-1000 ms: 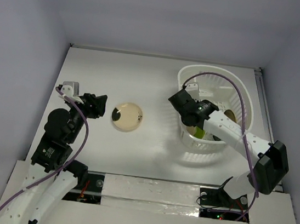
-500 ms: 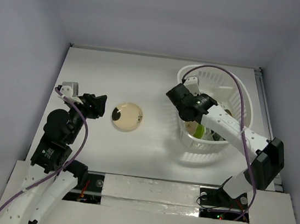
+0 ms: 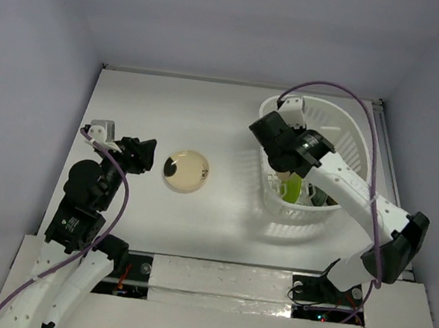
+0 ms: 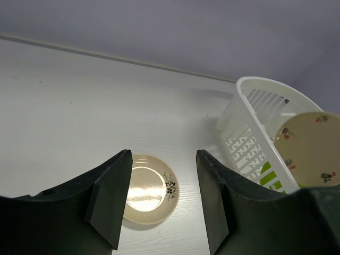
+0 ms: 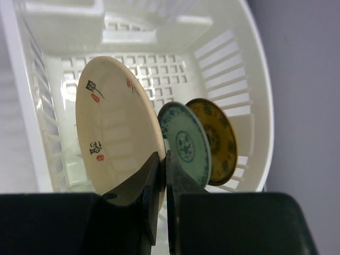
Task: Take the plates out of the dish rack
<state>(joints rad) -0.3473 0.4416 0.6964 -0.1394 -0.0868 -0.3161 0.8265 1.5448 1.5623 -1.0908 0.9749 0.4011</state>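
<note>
The white dish rack (image 3: 352,141) stands at the right of the table. My right gripper (image 5: 166,164) is shut on the lower rim of a pale plate with small red and black marks (image 5: 114,127) and holds it upright over the rack; it also shows in the left wrist view (image 4: 311,146). Behind it stand the teal-blue plate (image 5: 186,143) and the amber-yellow plate (image 5: 220,138). A lime green plate (image 3: 290,191) leans in the rack's near end. The beige plate with a dark spot (image 3: 185,170) lies flat on the table. My left gripper (image 3: 141,156) is open and empty, left of it.
The rack's small inner compartment (image 5: 64,13) is at its far end. The rack's slotted wall (image 4: 249,122) faces the beige plate (image 4: 150,188). Grey walls enclose the table (image 3: 210,114) on three sides.
My right gripper has moved toward the back of the rack and risen with the pale plate, leaving more of the lime green plate in sight. The left arm has not moved.
</note>
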